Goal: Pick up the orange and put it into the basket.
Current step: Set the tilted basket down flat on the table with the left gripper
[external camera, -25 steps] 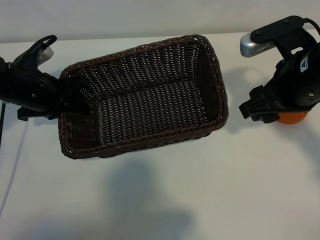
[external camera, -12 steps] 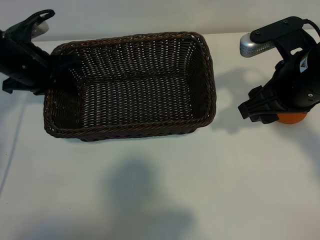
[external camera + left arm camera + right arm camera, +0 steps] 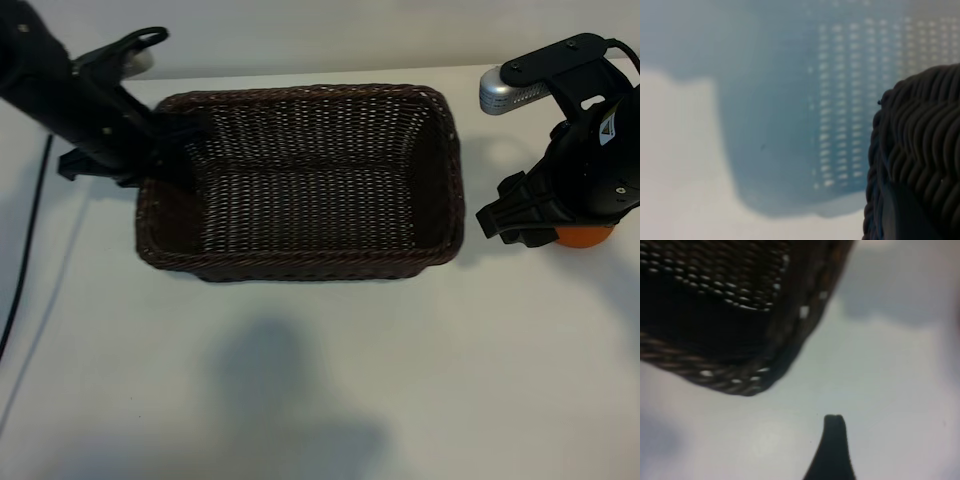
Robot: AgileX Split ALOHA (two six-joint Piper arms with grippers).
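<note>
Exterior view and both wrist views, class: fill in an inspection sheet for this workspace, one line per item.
Surface: white table, shadows on it.
Job's things: basket upright, nothing seen inside; orange on the table beside the basket's right end, mostly hidden under the right arm.
Clutter: nothing seen.
Grippers: left tool shut on the basket's left rim; right tool open, held high beside the orange, which is not visibly gripped.
Cables: one dark cable along the table's left edge.
Surroundings: pale wall behind the table; silver camera on the right wrist.
</note>
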